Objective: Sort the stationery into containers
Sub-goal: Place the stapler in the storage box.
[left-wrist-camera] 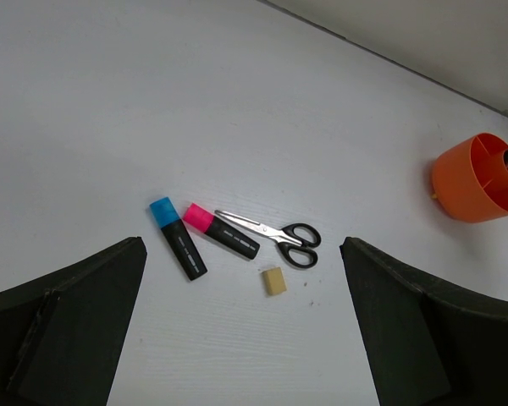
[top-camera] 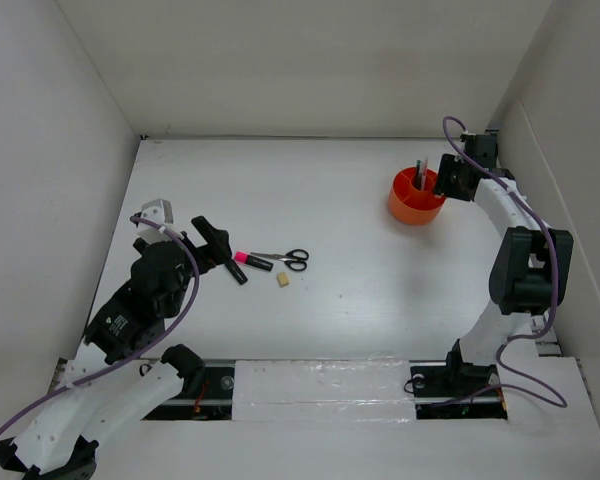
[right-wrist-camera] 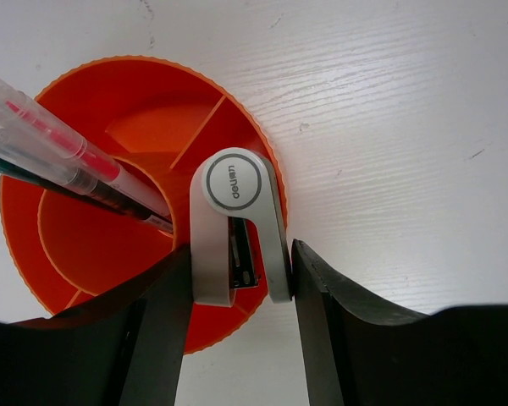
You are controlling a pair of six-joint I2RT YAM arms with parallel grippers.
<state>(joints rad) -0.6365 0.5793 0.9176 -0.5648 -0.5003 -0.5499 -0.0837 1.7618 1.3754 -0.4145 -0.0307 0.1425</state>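
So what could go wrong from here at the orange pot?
The stapler between the right gripper's fingers hangs near the pot's rim; let go here, it could catch the wall and fall outside. The pens lean right beside it and could get knocked.

The pot (right-wrist-camera: 144, 93) is smooth, slightly glossy orange plastic with a ribbed rim. The pens (right-wrist-camera: 59, 145) are clear plastic, and the stapler (right-wrist-camera: 237, 190) is matt pale plastic. The tabletop (right-wrist-camera: 389, 127) is matt white with fine wood grain.
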